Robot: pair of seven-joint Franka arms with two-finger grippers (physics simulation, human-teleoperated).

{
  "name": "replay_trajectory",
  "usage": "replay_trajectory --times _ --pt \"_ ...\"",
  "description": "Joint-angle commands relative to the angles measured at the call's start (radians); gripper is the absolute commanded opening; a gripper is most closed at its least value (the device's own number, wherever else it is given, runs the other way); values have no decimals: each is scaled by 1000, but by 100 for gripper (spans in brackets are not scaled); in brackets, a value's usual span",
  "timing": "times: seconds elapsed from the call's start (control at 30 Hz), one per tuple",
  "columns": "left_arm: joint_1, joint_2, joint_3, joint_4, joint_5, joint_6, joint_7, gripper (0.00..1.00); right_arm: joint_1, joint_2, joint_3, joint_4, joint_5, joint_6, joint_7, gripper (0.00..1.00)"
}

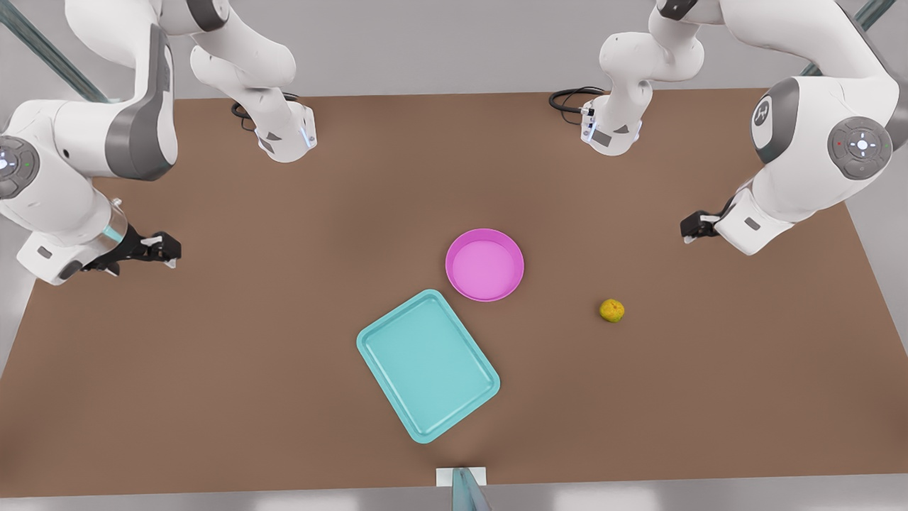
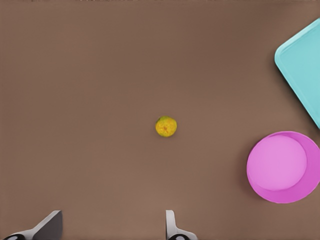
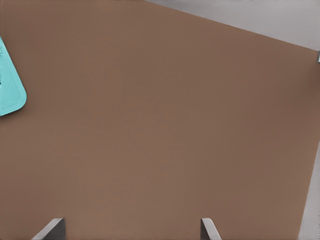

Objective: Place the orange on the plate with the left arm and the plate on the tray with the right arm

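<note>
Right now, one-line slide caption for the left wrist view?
Left gripper, fingers open, hovers above the orange on the brown table, with pink plate and turquoise tray beyond.

Brown table (image 1: 248,369), black cables (image 1: 567,98)

plate (image 1: 484,265) just behind tray (image 1: 428,365), orange (image 1: 611,310) apart toward front view's right
</note>
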Motion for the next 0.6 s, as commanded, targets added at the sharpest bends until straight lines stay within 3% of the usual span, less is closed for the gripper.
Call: replay_trajectory --times 0.0,0.07,0.13,0.23,0.37,0.57 --pt "0 2 3 0 0 0 -16 100 -2 1 0 1 -3 22 -33 100" --pt "-1 49 1 -12 -9 -1 -17 100 -2 2 -1 1 -3 23 -33 100" --pt "-14 256 -11 -6 -32 -26 -21 100 -2 2 -1 1 -3 23 -33 100" --pt "-52 382 -11 -41 -70 230 -21 100 -3 2 -1 2 -3 23 -33 100" --pt "-66 384 -13 -237 -69 569 -13 100 -12 2 -3 10 -4 25 -33 100" --pt "-64 424 -14 -288 -73 660 -14 100 -11 11 -3 13 -22 25 -33 100"
